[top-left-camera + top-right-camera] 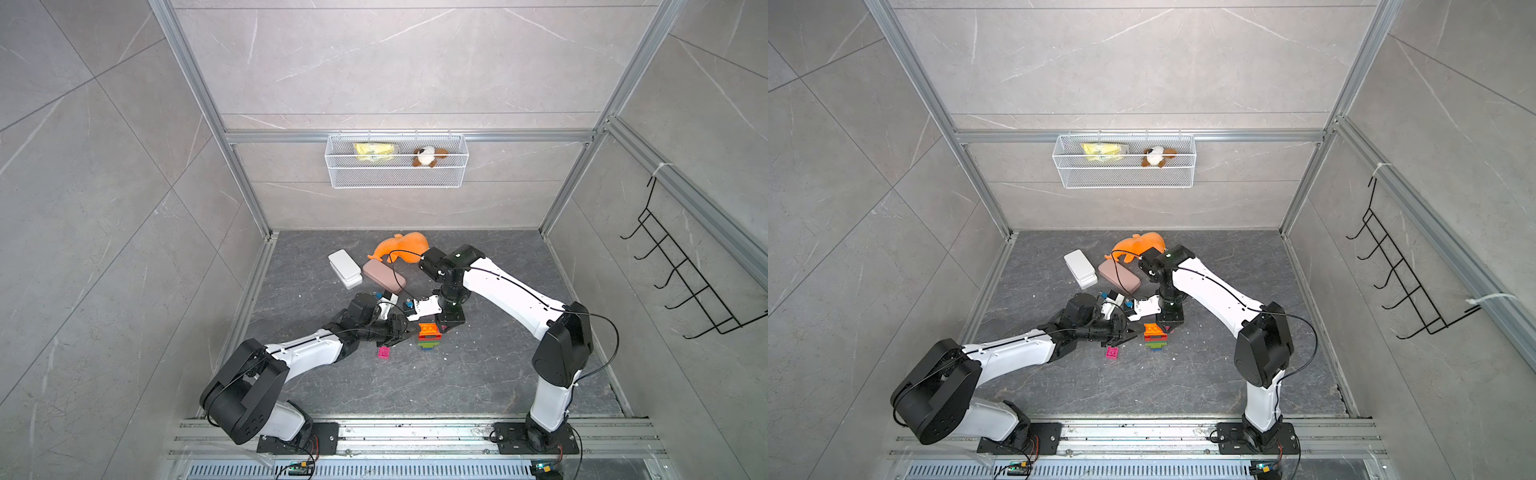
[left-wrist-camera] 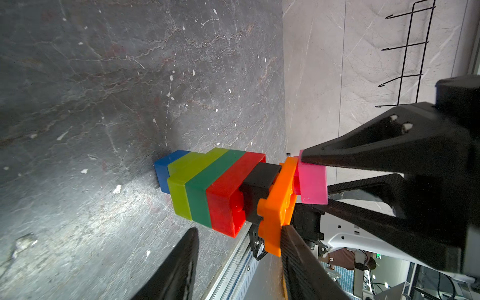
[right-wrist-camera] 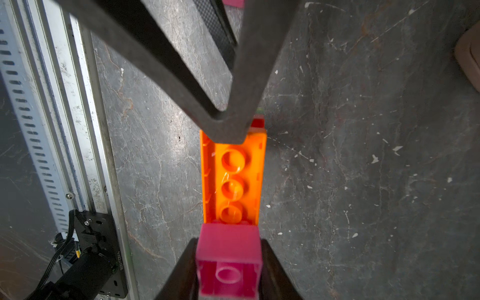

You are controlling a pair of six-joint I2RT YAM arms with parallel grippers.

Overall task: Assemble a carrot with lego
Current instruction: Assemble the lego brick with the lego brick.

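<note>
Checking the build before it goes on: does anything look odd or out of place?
The carrot stands on its narrow blue tip, wide orange brick hollow side up, so it looks top-heavy. The right gripper holds a pink brick at that brick's end; a second pink brick lies loose on the table. Nothing looks broken.

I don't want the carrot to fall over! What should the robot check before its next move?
1. Is the right end effector shut on the pink brick? ok.
2. Is the pink brick over one end of the orange brick? ok.
3. Is the pink brick pushed fully on? cannot tell.
4. Is the carrot upright on the table, with the blue brick at the bottom? ok.
5. Is the left end effector open beside the carrot? ok.
6. Is the spare pink brick lying apart from the carrot? ok.
</note>
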